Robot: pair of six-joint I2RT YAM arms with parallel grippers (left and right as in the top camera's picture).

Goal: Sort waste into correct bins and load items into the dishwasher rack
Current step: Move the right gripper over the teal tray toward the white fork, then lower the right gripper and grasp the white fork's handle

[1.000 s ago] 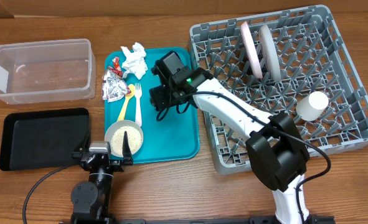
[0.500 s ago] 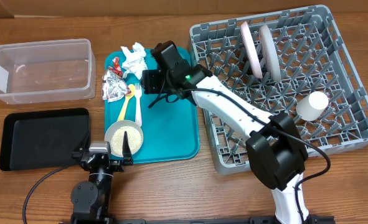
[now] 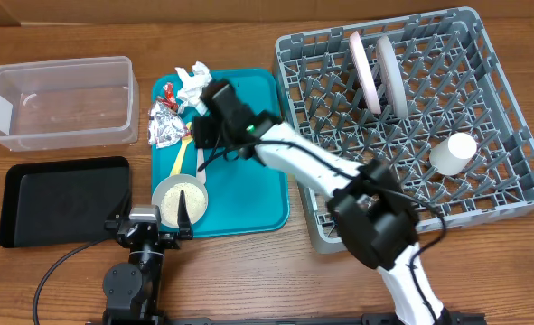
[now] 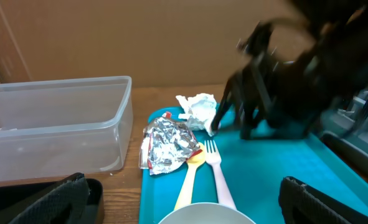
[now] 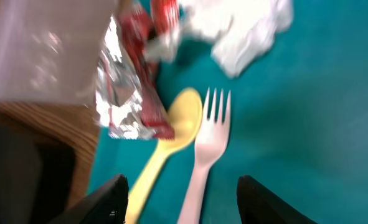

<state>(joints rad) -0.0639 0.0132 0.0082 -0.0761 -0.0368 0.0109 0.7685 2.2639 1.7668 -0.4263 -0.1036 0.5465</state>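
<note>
overhead: right gripper (image 3: 197, 135) at upper left of teal tray (image 3: 248, 194) | left wrist: left gripper (image 4: 187, 196) jaws apart, empty | right wrist: jaws apart above white fork (image 5: 205, 155), yellow spoon (image 5: 165, 146) touching beside | step: cutlery pick, likely; next: descend, clamp fork

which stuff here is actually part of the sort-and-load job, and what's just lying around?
Job: napkin, foil wrappers, bowl of grains, yellow spoon, white fork, pink plate, grey plate, cup, rack, clear tub, black tray.
Lying around: teal tray, table.
</note>
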